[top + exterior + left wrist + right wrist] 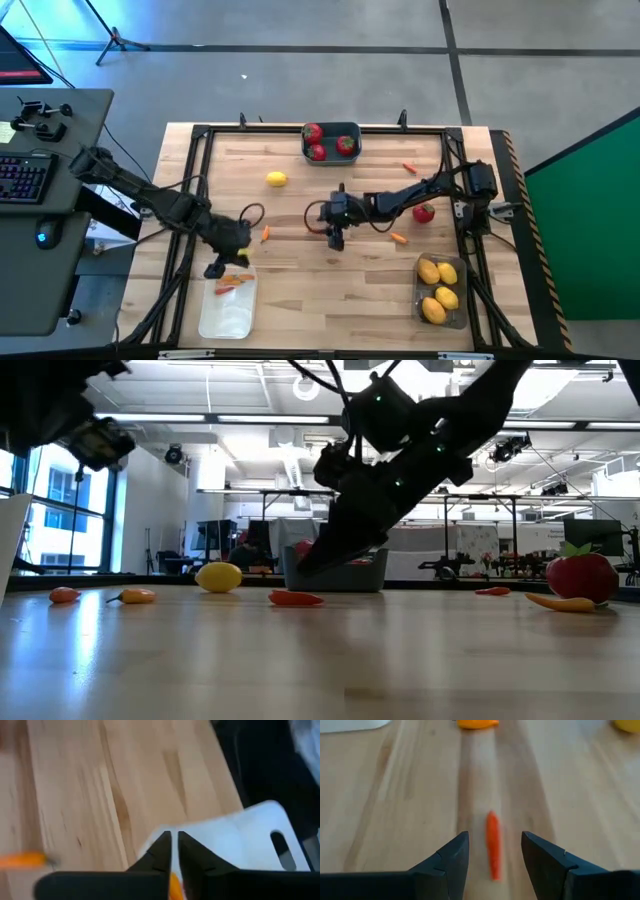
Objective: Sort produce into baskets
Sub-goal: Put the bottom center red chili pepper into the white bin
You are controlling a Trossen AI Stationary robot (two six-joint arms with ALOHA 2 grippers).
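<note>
The right gripper (495, 857) has its jaws spread, straddling a thin orange-red pepper (492, 845) lying flat on the wooden surface (395, 795). To do this well, it should descend until the tips nearly touch the wood, keep the pepper centred, then close across its narrow width. The left gripper (174, 855), jaws pinched nearly closed on nothing, hovers at the white basket (250, 835).

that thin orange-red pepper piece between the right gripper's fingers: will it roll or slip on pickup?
The pepper piece lies flat lengthwise between the open right gripper fingers, so rolling seems unlikely. It looks thin and smooth, so it may slip or twist as the fingers close. Probably light and stiff, since it keeps its straight shape on the table.
</note>
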